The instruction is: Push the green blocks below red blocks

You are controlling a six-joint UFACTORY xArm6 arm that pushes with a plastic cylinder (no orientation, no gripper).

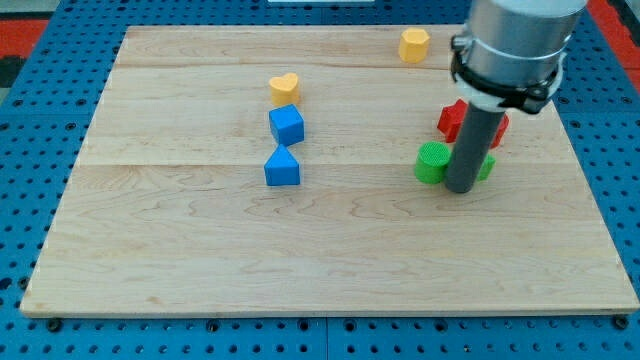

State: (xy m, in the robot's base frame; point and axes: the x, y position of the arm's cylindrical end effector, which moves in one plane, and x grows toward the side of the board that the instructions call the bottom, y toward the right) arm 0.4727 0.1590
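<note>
Rod planted among the green blocks, just under the red ones, at the view's right.

My tip (461, 188) rests on the wooden board (300, 270); it is a bare rod with no jaws to open or close. A green round block (432, 162) touches it on the view's left, and a second green block (486, 167) peeks out on its right. Just behind sit the red blocks (455, 120), partly hidden. Well to the left stand a blue wedge-topped block (282, 167), a blue cube (286, 125) and a yellow heart (284, 88); farthest, a yellow hexagon (414, 44).
</note>
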